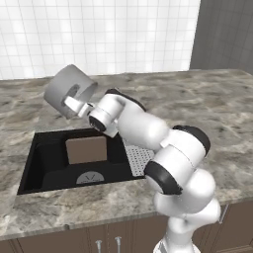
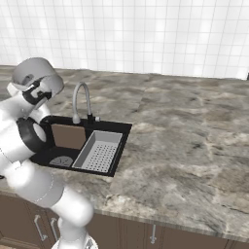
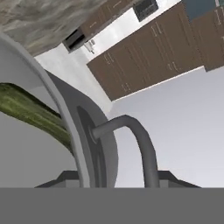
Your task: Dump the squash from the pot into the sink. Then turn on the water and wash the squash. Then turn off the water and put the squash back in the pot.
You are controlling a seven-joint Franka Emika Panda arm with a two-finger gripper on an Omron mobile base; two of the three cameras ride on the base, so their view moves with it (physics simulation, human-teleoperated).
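Squash (image 3: 26,109) shows inside the tilted pot (image 1: 69,91), whose rim the pincer (image 1: 74,105) grasps.

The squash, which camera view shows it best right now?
The hand view: the squash lies as a long green streak inside the tilted pot, close to the lens. In the left base view the pot is lifted above the sink, but its inside is too small to make out the squash. The right base view is similar.
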